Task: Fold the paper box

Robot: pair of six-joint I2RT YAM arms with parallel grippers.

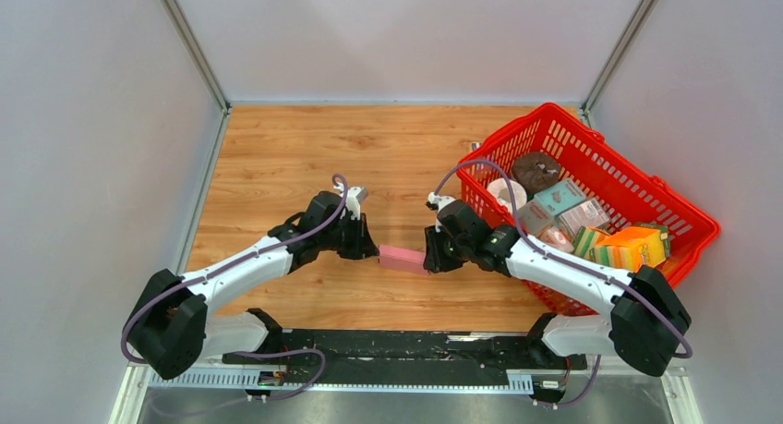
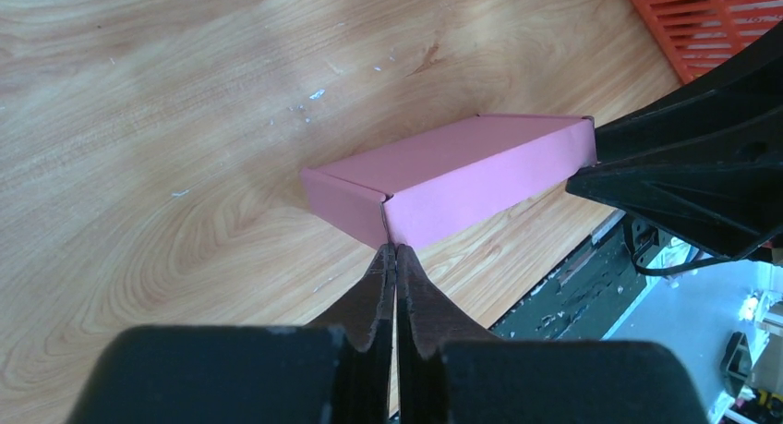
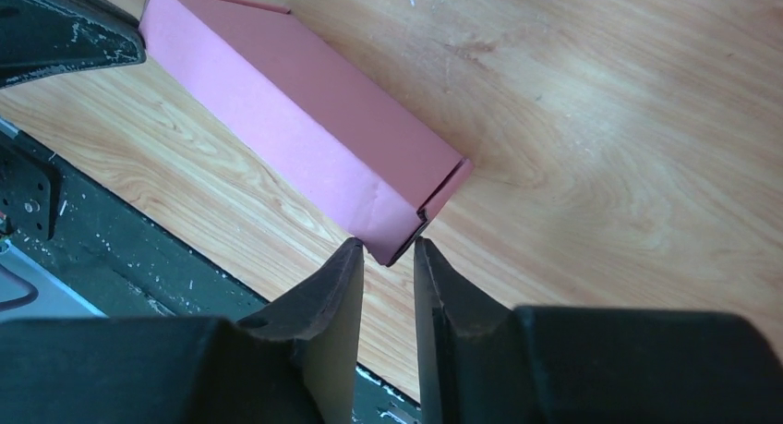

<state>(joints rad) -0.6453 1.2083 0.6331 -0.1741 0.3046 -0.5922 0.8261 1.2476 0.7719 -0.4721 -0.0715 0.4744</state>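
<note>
On the left, the white-and-black left arm (image 1: 249,262) reaches out over the light wooden table (image 1: 277,147) towards the middle. Its left gripper (image 2: 395,250) is closed, the two dark fingers pressed flat together. Their tips meet the near left corner of the pink card box (image 2: 462,165), right at the seam where the end flap joins the long side. Whether a thin edge of card is pinched between them is hard to tell from the wrist view.

The pink card box is held up off the table at the centre, near the front edge, between the two grippers. It is folded into a closed, low rectangle, long side running left to right.

At its right end sits the right gripper (image 3: 388,248). The jaws stand a little apart, and the box's near right corner pokes into the mouth of the gap. Here the end flap stands slightly proud of the box side.

Behind both arms, along the near edge, runs a black mounting rail (image 1: 397,345).

Far right, a red plastic mesh basket (image 1: 600,161) rests on the table, well apart from the box. It holds assorted goods, among them a teal carton (image 1: 560,198) and an orange carton (image 1: 637,244).
</note>
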